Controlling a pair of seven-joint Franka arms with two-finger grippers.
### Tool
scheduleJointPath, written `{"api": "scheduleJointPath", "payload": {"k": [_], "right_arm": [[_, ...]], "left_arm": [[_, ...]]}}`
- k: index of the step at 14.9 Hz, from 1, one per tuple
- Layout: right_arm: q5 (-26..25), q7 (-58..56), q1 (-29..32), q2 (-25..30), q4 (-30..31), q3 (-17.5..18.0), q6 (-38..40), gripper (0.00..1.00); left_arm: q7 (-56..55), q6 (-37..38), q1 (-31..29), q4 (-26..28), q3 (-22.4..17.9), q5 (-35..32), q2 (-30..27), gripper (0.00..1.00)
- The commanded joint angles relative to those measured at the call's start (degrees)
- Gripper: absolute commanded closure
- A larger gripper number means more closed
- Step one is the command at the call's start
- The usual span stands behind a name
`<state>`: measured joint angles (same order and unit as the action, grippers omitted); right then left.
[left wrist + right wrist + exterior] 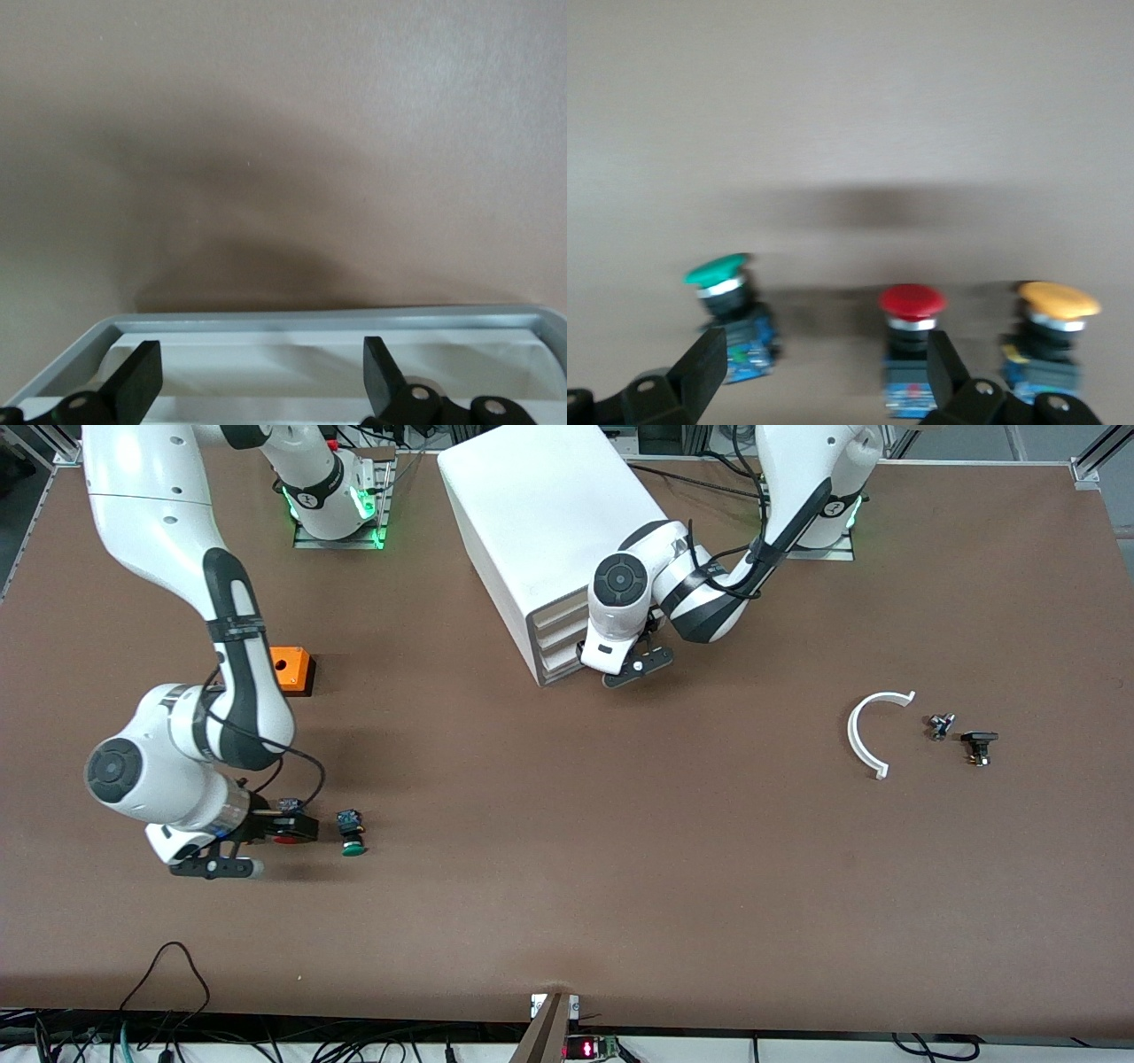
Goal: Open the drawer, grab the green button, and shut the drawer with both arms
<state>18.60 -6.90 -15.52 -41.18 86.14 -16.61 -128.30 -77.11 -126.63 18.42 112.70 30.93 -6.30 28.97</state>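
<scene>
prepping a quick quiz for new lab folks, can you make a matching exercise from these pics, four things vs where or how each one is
Things:
1. left gripper
2. green-capped button
3. orange block
4. white curved strip

Place or state:
A. on the table beside the right gripper
B. open at the cabinet's bottom drawer
C. toward the left arm's end of the table
D. beside the right arm's forearm, farther from the front camera than the buttons

Pairs: 1-B, 2-A, 3-D, 4-C

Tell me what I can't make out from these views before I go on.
- Orange button: hidden in the front view by the right claw; base cut off in the right wrist view.
- Drawer: front view blocked by the left claw; contents cut off in the left wrist view.
- Two small dark parts: too small.
</scene>
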Motion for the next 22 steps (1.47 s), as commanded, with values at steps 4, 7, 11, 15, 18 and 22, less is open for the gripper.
{"api": "scheduleJointPath", "payload": {"k": [4,7,11,15,18,22], "right_arm": [[1.0,-6.2,1.8,2.2,1.0,-3.1,3.8,0.00],[1.0,-6.6,1.8,5.4,1.0,-4.4,8.7,0.00],[0.5,-6.1,1.5,11.1,1.0,-5.1,15.3,0.00],[-5.4,-5.6,0.7,18.8,0.8,-5.1,25.0,0.00],[-11.7,-0.6,-0.8,24.3,0.6,-4.7,31.2,0.00],[-16.8,6.0,-3.1,30.1,0.9,-4.4,37.1,0.00]], "left_arm": [[0.5,1.2,0.2,0.5,1.6,1.4,-0.5,0.00],[0.6,1.2,0.5,0.4,1.9,1.4,-0.2,0.00],[0.8,2.1,0.3,0.0,2.1,1.4,-0.3,0.00],[3.4,7.3,-2.2,-3.6,2.1,1.0,-0.8,0.00],[8.0,14.4,-4.8,-9.2,2.1,0.8,-0.8,0.00],[15.7,21.7,-8.5,-15.4,1.9,0.4,-2.1,0.00]]}}
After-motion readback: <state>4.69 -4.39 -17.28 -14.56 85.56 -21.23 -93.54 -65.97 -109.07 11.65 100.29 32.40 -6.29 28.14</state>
